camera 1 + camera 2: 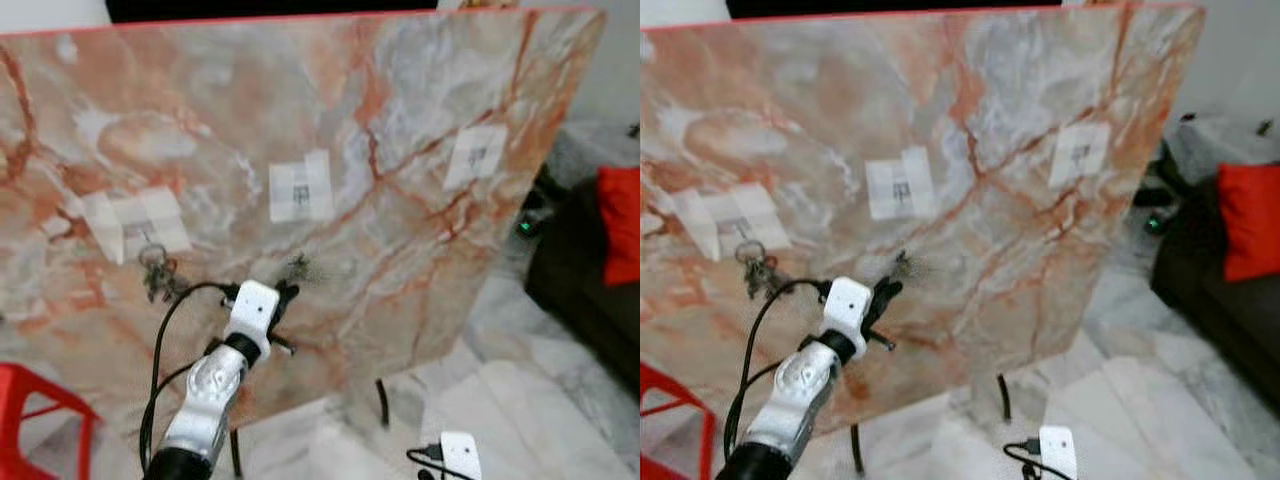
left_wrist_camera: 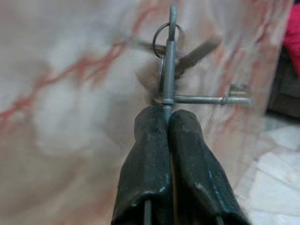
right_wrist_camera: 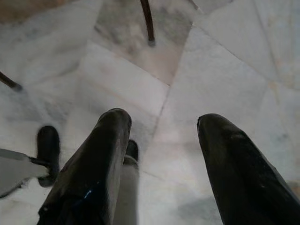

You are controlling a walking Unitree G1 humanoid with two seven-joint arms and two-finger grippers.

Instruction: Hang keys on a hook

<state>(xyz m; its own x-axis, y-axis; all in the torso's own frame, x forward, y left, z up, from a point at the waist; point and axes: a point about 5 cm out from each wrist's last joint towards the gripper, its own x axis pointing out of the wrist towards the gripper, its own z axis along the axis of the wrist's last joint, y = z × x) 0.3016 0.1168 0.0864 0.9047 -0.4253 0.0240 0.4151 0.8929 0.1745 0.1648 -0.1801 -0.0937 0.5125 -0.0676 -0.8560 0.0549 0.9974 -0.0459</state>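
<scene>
Standing upright before the robot: one marble-patterned board (image 1: 420, 90) on thin dark legs (image 1: 382, 402), bearing three taped white patches, each apparently backing a hook.

Item 1, up and to the left of the left gripper: left patch (image 1: 135, 222), with a bunch of keys (image 1: 157, 272) already hanging just below it. This hook is judged taken.

Item 2, the left gripper (image 2: 168, 115): raised close to the board face, fingers (image 2: 147, 154) pressed together with no gap, pinching the shaft of a key so that the held keys (image 2: 169, 56) and their ring (image 2: 161, 33) stick out ahead of the fingertips. The grip low on the shaft seems chosen to leave the ring free to slip over a hook. The bunch is blurred; it lies near the board, contact not determinable.

Item 3, just above and slightly right of the left gripper: middle patch (image 1: 301, 188), hook too small to make out. Judged the likely target, being the nearest unoccupied one; the ring would need lifting to it.

Item 4, well up and to the right: right patch (image 1: 474, 155), nothing seen hanging from it.

Item 5, the right gripper (image 3: 161, 136): low at the robot's side, pointed at the pale tiled floor (image 3: 225, 51), fingers spread wide, holding nothing. Idle.

Item 6, far right: dark sofa (image 1: 580, 280) with red cushion (image 1: 622, 222).
</scene>
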